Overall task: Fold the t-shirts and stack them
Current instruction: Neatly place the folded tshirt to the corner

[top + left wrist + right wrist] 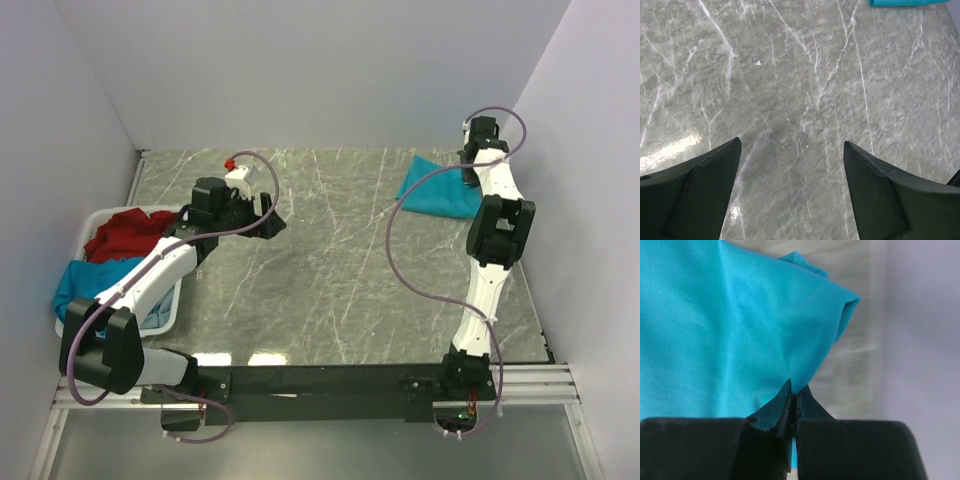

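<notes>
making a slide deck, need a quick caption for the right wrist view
Right fingers pinched shut on an edge of the teal t-shirt, marbled table blurred beyond.

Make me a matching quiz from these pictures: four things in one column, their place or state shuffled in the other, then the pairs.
1 left gripper
2 right gripper
3 red t-shirt
4 basket

A shut on the teal t-shirt
B at the left edge of the table
C open, holding nothing
D piled in the basket

Pairs: 1-C, 2-A, 3-D, 4-B
</notes>
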Robot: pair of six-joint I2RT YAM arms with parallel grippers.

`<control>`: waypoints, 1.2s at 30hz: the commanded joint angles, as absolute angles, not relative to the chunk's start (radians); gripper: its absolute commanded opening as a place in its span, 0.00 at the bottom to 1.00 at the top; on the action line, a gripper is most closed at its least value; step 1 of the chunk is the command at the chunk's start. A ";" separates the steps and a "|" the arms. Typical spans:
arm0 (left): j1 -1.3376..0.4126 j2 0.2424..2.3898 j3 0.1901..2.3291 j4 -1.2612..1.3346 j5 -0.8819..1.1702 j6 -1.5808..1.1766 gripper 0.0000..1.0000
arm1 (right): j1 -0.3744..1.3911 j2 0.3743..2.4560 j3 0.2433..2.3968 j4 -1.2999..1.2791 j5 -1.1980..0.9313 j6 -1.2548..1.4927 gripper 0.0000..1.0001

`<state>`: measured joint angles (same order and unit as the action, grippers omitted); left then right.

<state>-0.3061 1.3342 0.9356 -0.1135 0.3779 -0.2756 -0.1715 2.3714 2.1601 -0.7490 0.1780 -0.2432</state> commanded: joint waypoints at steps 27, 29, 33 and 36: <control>-0.302 1.302 0.942 -0.083 0.420 -0.238 0.88 | -0.129 2.330 2.149 -0.146 0.577 -0.709 0.78; -0.302 1.290 0.937 -0.077 0.420 -0.238 0.88 | -0.111 2.292 2.152 -0.167 0.566 -0.695 0.77; -0.304 1.243 0.922 -0.063 0.410 -0.235 0.88 | -0.100 2.221 2.128 -0.383 0.393 -0.569 0.75; -0.304 1.218 0.910 -0.049 0.411 -0.238 0.88 | -0.112 2.198 2.085 -0.524 0.160 -0.502 0.73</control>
